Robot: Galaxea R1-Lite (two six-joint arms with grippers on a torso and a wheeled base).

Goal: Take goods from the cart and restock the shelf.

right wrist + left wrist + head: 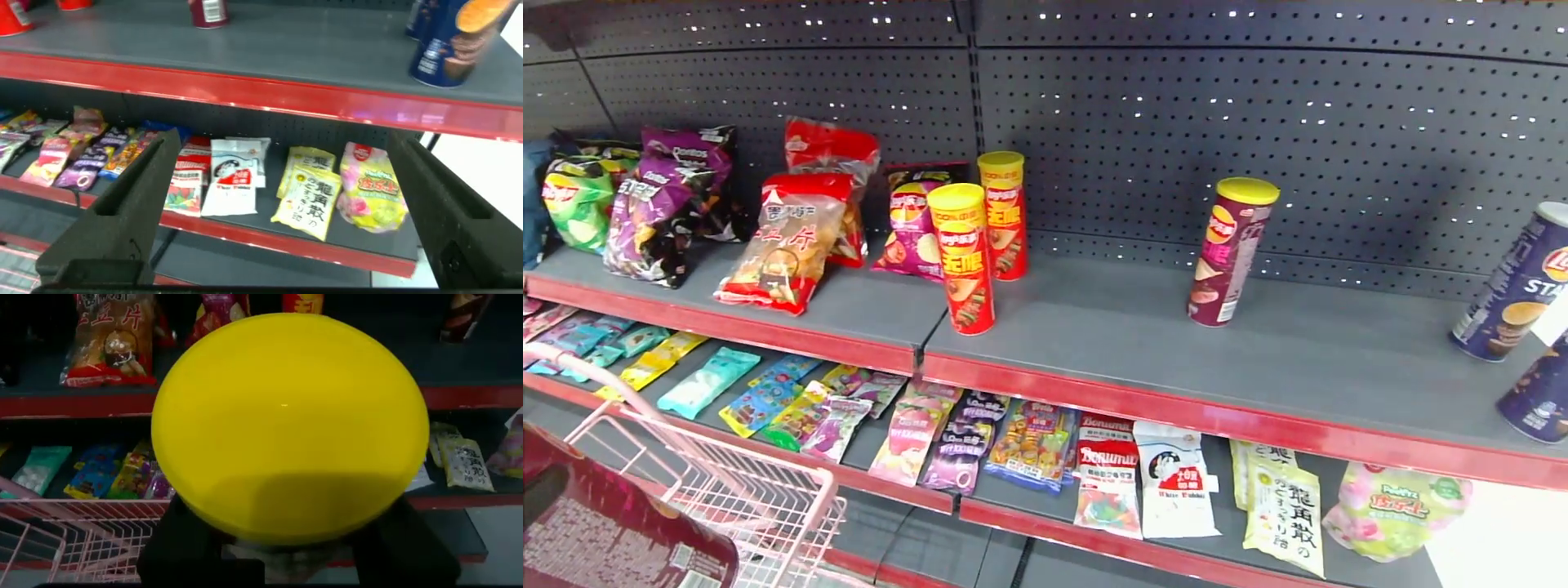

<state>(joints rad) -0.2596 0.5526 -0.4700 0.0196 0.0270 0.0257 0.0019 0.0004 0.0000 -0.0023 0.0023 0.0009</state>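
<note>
A maroon chip can with a yellow lid (290, 416) stands end-on in my left gripper (298, 559), which is shut on its body just below the lid. The same can (605, 523) shows low on the left beside the pink wire cart (735, 490). My right gripper (282, 216) is open with nothing between its fingers (122, 216), held in front of the lower shelf's snack packets. The upper shelf (1143, 327) carries two red cans (964, 257), one maroon can (1230, 249) and blue cans (1515, 282) at the far right.
Chip bags (792, 241) crowd the upper shelf's left end. Bare shelf board lies on both sides of the maroon can. The lower shelf (980, 510) holds a row of candy and snack packets (237, 175). A dark pegboard wall (1258, 122) backs the shelves.
</note>
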